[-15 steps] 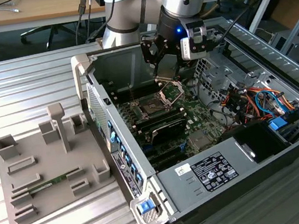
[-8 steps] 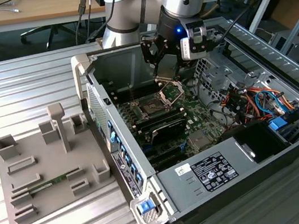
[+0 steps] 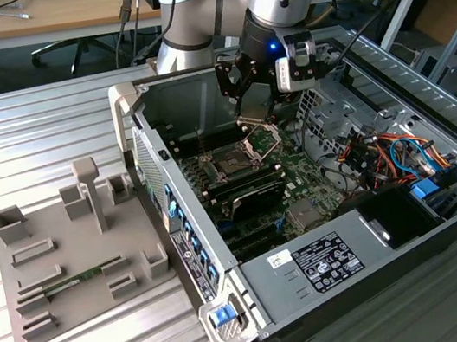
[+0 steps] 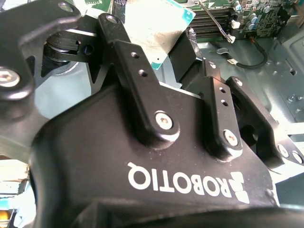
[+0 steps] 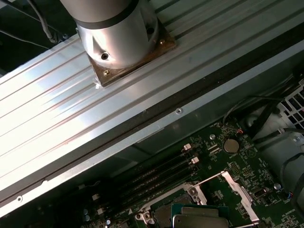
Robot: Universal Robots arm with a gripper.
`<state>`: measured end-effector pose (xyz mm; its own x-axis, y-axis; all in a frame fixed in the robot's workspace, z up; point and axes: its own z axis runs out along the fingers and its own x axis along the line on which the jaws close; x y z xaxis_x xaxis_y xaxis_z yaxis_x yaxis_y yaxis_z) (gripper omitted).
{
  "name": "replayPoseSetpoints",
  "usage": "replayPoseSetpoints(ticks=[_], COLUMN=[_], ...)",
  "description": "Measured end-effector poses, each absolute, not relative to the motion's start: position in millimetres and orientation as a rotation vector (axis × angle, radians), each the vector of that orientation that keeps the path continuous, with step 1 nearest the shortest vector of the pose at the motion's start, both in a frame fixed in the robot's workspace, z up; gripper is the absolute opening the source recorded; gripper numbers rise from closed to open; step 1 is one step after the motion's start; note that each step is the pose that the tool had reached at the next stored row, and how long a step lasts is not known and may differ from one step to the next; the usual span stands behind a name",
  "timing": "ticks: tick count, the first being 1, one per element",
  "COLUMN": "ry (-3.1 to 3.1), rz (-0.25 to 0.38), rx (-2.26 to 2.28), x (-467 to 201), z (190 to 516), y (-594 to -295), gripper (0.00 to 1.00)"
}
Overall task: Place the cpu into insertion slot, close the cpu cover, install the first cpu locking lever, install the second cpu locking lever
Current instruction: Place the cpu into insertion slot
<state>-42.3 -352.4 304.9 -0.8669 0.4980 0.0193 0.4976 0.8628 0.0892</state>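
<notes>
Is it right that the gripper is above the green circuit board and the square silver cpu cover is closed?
The square silver cpu cover stands open, not closed, as the exterior view shows; the gripper is above the green circuit board.

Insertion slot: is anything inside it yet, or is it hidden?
The insertion slot looks dark and bare inside its silver rim. The raised cpu cover hides its edge below the gripper, which holds the cpu.
</notes>
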Motion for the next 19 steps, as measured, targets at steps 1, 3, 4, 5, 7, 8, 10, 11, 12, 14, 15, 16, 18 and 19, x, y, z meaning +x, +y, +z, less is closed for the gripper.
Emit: replayPoseSetpoints(ticks=[1, 3, 4, 5, 7, 8, 10, 11, 12, 14, 15, 16, 18, 19], ry=[3.027, 3.027, 3.027, 3.027, 3.026, 3.026, 3.026, 3.025, 3.025, 3.025, 3.025, 3.024, 3.024, 3.023], rz=[0.143, 0.143, 0.143, 0.143, 0.143, 0.143, 0.143, 0.143, 0.143, 0.143, 0.143, 0.143, 0.143, 0.143], rx=[0.810, 0.811, 0.812, 0.812, 0.814, 0.815, 0.816, 0.817, 0.817, 0.818, 0.819, 0.820, 0.822, 0.824], x=[-42.3, -42.3, -42.3, -42.3, -42.3, -42.3, -42.3, -42.3, -42.3, -42.3, -42.3, -42.3, -42.3, -42.3], z=[304.9, 304.9, 304.8, 304.9, 304.8, 304.8, 304.8, 304.8, 304.8, 304.8, 304.8, 304.8, 304.7, 304.7], y=[-352.4, -352.4, -352.4, -352.4, -352.4, -352.4, -352.4, -352.4, -352.4, -352.4, -352.4, -352.4, -352.4, -352.4], gripper=[0.54, 0.54, 0.54, 0.54, 0.54, 0.54, 0.54, 0.54, 0.54, 0.54, 0.54, 0.54, 0.54, 0.54])
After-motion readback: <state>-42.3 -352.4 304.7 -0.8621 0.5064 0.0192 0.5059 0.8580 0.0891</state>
